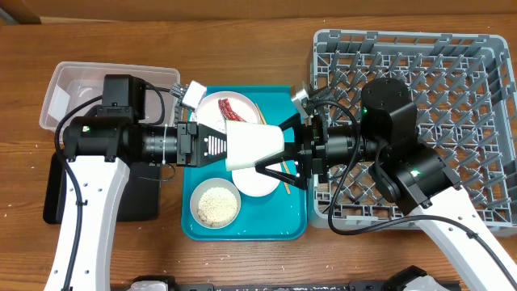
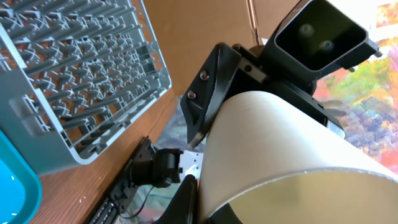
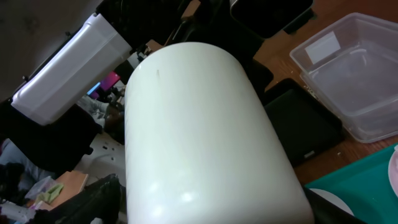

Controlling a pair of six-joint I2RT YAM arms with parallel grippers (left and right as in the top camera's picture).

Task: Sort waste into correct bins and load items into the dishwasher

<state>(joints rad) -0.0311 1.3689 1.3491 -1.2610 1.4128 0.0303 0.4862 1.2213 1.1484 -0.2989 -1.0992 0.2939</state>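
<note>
A white cup (image 1: 254, 144) lies on its side in the air above the teal tray (image 1: 275, 222), held between both grippers. My left gripper (image 1: 220, 145) is shut on its wide rim, one finger inside and one outside, as the left wrist view (image 2: 202, 208) shows. My right gripper (image 1: 275, 149) straddles the narrow end, fingers against both sides; the cup fills the right wrist view (image 3: 199, 137). On the tray are a white plate (image 1: 242, 103) with the red wrapper (image 1: 230, 108), a bowl of rice (image 1: 215, 204), a white bowl (image 1: 254, 184) and chopsticks (image 1: 285, 179). The tissue is hidden.
The grey dish rack (image 1: 452, 73) stands at the right, also in the left wrist view (image 2: 81, 74). The clear tub (image 1: 69, 89) is at the back left, with the black tray (image 1: 56, 194) in front of it under my left arm.
</note>
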